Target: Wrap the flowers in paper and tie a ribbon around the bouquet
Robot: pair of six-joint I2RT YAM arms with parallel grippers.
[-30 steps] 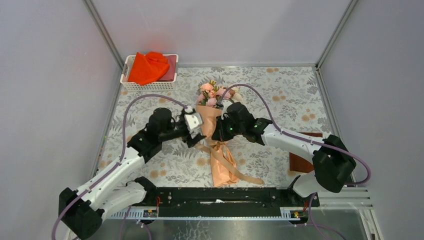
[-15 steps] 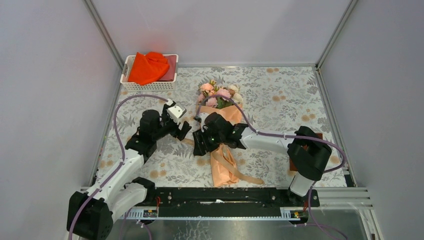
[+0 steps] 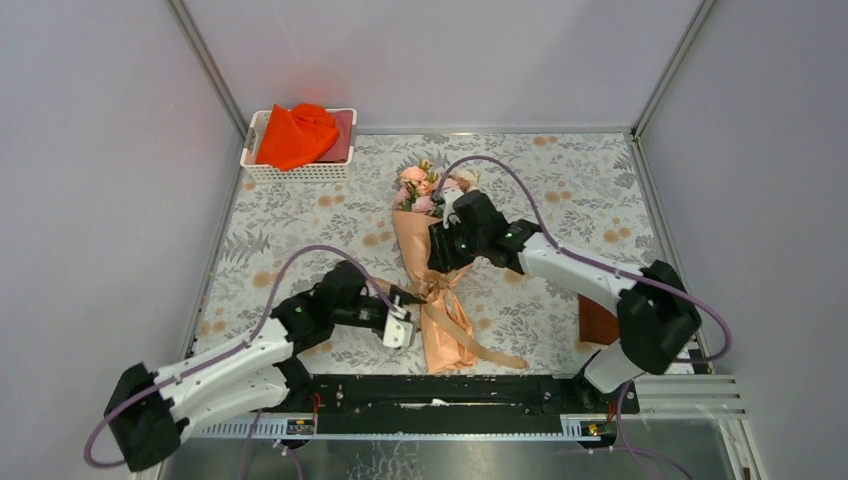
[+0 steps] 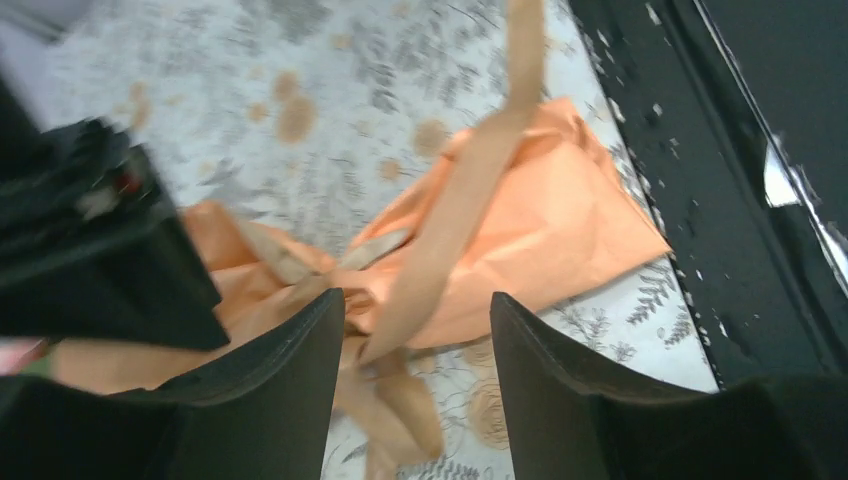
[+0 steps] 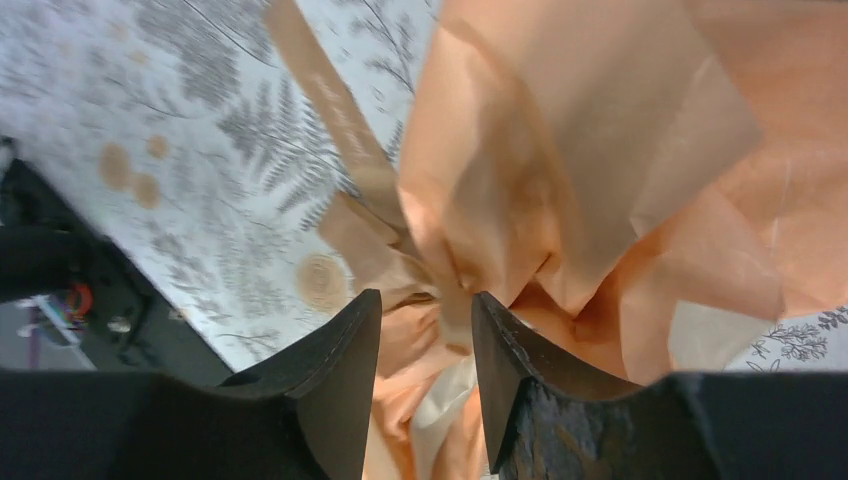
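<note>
One bouquet [image 3: 412,240]: lies flat near the middle of the mat [image 3: 560,180], the arms reaching in from either side.
Long axis: runs far to near, leaning slightly right toward the near end.
Pointing: flowers [image 3: 425,185] at the far end; closed paper [image 4: 570,230] end at the near end, just short of the black rail [image 3: 450,390].
One ribbon [image 3: 485,347]: tan, gathered round the bouquet's waist. One tail trails near-right over the mat, and another strand runs to the left.
Left gripper [image 3: 408,301]: low, just left of the waist. Its fingers [image 4: 290,400] are spread, with a ribbon strand showing in a gap wider than the strand. No pinch is seen.
Right gripper [image 3: 447,250]: over the bouquet just far of the waist, slanting down. Its fingers [image 5: 335,390] are parted, with bunched paper and the ribbon tie showing between them. Whether they touch it cannot be told.
Surface: grey leaf-patterned mat with orange spots, covering the table.
Room: pale grey walls [image 3: 450,60] with metal corner posts, closing the far, left and right sides.
Far left corner: one white basket [image 3: 300,172] holding one orange-red cloth [image 3: 295,135].
Near right: one dark red-brown flat thing [image 3: 600,322], partly hidden behind the right arm.
Counts: two arms, two grippers, one bouquet, one ribbon, one basket, one cloth. Blooms are several, too small to count.
</note>
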